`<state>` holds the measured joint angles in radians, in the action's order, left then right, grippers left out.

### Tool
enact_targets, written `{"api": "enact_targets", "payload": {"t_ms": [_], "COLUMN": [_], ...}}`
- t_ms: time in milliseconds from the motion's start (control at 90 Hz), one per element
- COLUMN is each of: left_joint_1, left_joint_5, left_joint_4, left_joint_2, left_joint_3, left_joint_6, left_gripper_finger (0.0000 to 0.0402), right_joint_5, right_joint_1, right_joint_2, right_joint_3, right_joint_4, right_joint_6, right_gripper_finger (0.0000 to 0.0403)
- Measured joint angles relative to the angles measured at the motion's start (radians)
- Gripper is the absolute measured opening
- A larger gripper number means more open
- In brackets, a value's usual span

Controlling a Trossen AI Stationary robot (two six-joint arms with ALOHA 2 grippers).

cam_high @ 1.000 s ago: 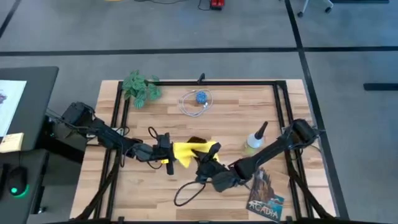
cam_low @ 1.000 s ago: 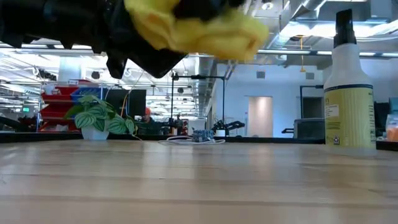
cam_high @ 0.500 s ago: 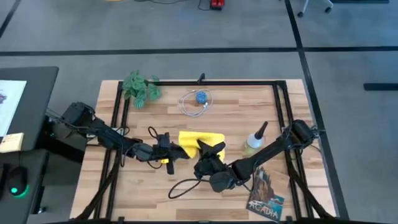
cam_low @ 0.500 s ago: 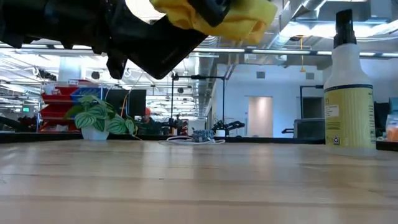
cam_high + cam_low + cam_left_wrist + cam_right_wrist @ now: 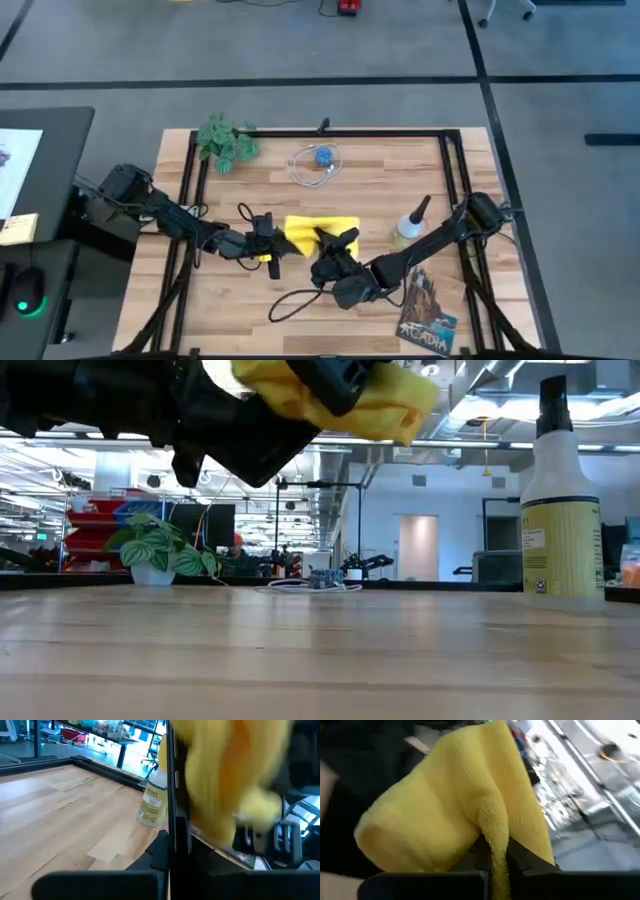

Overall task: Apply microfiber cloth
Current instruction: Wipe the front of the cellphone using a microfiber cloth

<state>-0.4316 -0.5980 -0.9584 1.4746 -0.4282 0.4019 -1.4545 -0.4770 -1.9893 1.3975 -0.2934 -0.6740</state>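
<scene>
I see the right gripper (image 5: 495,857) pinching the microfiber cloth (image 5: 318,232) mid-air against what the left gripper (image 5: 270,243) clamps, likely the smartphone; wiping apparently underway, unfinished.

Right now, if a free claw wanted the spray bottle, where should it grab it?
Probably around the narrow neck just under the black nozzle of the spray bottle, coming in level from the side. It stands upright on the table, its body is wide and round, and its top tapers slimmer, so the fingers would likely close better there.
</scene>
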Motion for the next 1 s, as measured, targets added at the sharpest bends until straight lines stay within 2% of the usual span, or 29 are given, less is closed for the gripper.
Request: {"api": "enact_targets", "payload": {"t_ms": [122,200,322,389,456,544,756,889,1000], "left_joint_1": [0.000,0.000,-0.001,-0.002,0.000,0.000,0.000,-0.002,-0.002], "left_joint_5": [0.008,0.013,0.019,0.019,0.016,0.001,0.017,0.030,0.027], "left_joint_4": [0.001,-0.001,-0.058,-0.086,-0.089,-0.091,-0.061,-0.055,-0.052], "left_joint_2": [0.000,0.000,0.000,0.000,0.000,0.000,0.000,0.000,0.000], "left_joint_3": [0.000,0.000,0.000,0.000,0.000,0.000,0.000,0.000,0.000], "left_joint_6": [-0.001,-0.008,-0.040,-0.060,-0.068,-0.064,-0.046,-0.047,-0.050], "left_gripper_finger": [0.0011,0.0011,0.0011,0.0011,0.0011,0.0011,0.0011,0.0011,0.0011], "right_joint_5": [-0.002,0.040,0.203,0.240,0.218,0.115,-0.030,-0.011,0.093], "right_joint_1": [-0.003,-0.017,-0.031,-0.034,-0.033,-0.039,-0.040,-0.037,-0.039], "right_joint_2": [0.007,0.007,0.007,0.006,0.006,0.012,0.090,0.134,0.126], "right_joint_3": [0.000,0.000,0.000,0.000,0.000,0.000,0.000,0.000,0.000], "right_joint_4": [-0.007,0.023,0.174,0.276,0.355,0.410,0.416,0.413,0.419], "right_joint_6": [0.020,0.079,0.306,0.425,0.506,0.531,0.414,0.437,0.492], "right_gripper_finger": [0.0000,0.0000,0.0000,0.0000,0.0000,0.0000,0.0000,0.0000,0.0000]}}
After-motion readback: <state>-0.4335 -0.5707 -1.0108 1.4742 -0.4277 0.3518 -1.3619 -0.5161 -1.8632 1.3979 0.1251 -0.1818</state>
